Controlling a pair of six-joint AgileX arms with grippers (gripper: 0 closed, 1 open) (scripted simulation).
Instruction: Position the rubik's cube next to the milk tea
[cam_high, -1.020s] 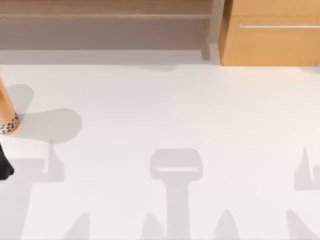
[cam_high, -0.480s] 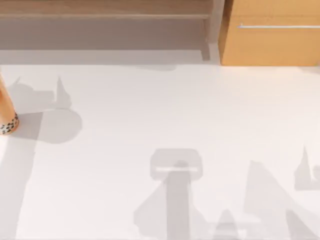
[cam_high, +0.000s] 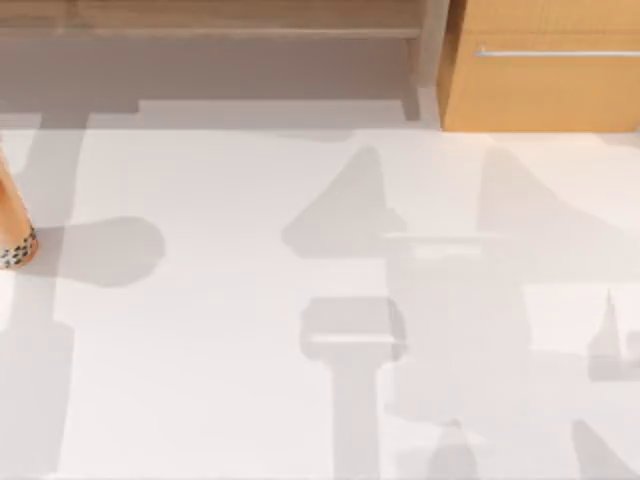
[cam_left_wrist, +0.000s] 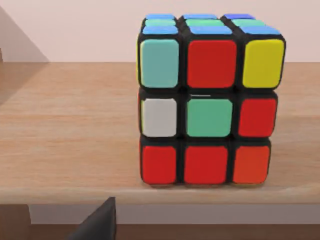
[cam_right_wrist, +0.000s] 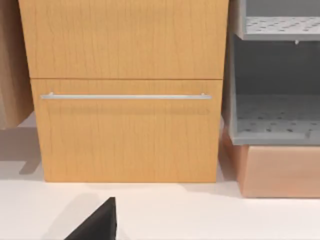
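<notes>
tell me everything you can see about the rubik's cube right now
The rubik's cube shows in the left wrist view, sitting upright and flat on a light wooden shelf, close to its front edge. Black body, glossy stickers, scrambled: the facing side mixes red, teal, yellow, white, green and orange; the top shows blue and green. Nothing else touches it.

Milk tea (cam_high: 12, 225) is stood upright on the bench (cam_high: 240, 300) at its far left edge. A drawer cabinet (cam_high: 540, 70) is set at the back right; a wooden shelf (cam_high: 210, 18) runs along the back to its left. In the left wrist view, the rubik's cube (cam_left_wrist: 207, 102) is seated on a wooden shelf board (cam_left_wrist: 70, 135), near its front edge. Beside the cabinet, an open rack (cam_right_wrist: 275, 75) is placed.
</notes>
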